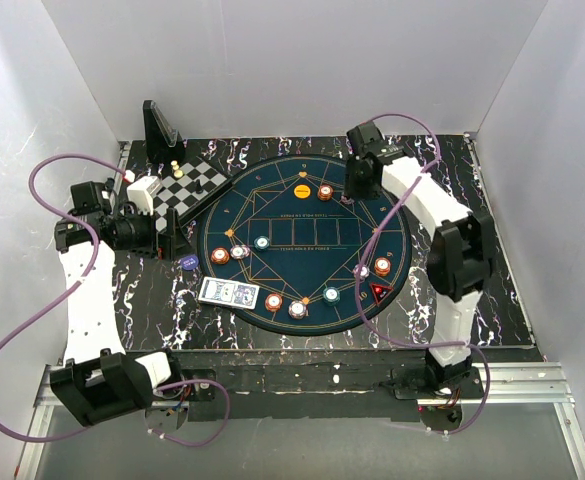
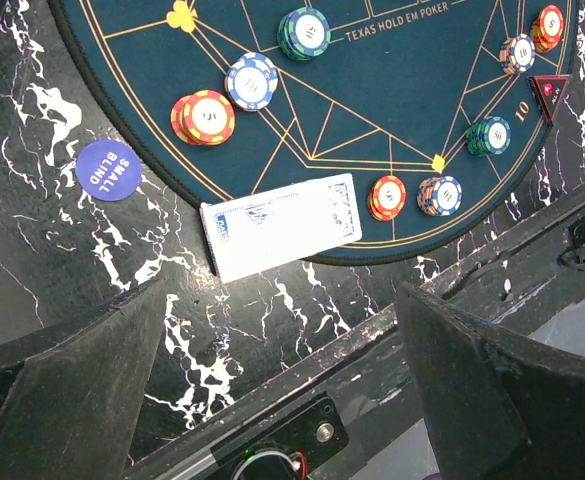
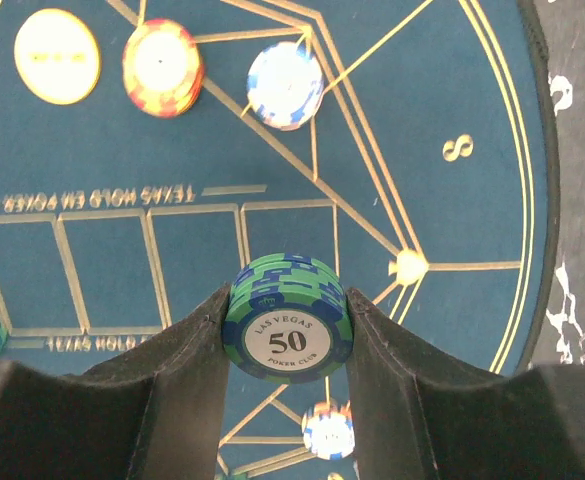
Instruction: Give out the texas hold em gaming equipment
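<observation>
My right gripper [image 3: 289,335] is shut on a green-and-blue stack of "50" poker chips [image 3: 289,318] and holds it over the round blue mat [image 3: 452,60]. In the top view it is over the mat's far right part [image 1: 360,185]. A yellow marker [image 3: 57,56], an orange chip stack [image 3: 162,67] and a white-blue stack [image 3: 285,85] lie beyond it. My left gripper [image 2: 282,370] is open and empty over the black marbled table, near the mat's left edge [image 1: 167,235]. The blue-backed cards [image 2: 280,226] lie at the mat's near edge. A "small blind" marker [image 2: 107,169] lies left of them.
Several chip stacks ring the mat [image 1: 302,240], with a red triangular marker [image 1: 379,293] at the near right. A checkered board with chess pieces [image 1: 187,185] sits at the far left beside a black stand [image 1: 160,130]. White walls enclose the table.
</observation>
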{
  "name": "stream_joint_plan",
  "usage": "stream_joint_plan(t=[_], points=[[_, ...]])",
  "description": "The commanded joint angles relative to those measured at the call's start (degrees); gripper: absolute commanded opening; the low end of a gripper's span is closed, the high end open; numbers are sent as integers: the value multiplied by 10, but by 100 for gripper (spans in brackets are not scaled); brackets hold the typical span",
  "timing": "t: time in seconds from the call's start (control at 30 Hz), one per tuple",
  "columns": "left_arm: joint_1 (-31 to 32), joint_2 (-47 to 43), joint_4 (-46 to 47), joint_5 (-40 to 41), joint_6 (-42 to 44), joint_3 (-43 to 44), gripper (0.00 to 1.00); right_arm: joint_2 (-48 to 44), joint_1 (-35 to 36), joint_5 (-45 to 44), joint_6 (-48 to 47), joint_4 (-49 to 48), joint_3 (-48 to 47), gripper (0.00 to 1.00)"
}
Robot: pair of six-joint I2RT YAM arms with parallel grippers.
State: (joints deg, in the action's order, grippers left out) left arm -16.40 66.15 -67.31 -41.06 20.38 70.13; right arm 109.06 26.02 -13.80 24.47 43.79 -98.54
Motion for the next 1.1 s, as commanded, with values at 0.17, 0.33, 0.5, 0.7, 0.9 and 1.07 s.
stream_joint_plan(t=[0.17,0.33,0.5,0.7,0.9,1.07], points=[[-3,28,13,-2,3,26,100,165,-79,35,-18,45,-178,24],[-3,34,17,-3,0,27,100,215,-91,37,-24,51,-218,24],[-3,34,17,1,2,28,100,220,-97,45,-16,38,-185,24],[-3,29,22,2,1,13,100,174,-96,49,-9,-14,-95,23],[-3,24,19,4,1,20,100,203,-97,40,-11,19,-154,23],[-3,28,18,5,2,21,100,222,-98,27,-15,27,-175,23]])
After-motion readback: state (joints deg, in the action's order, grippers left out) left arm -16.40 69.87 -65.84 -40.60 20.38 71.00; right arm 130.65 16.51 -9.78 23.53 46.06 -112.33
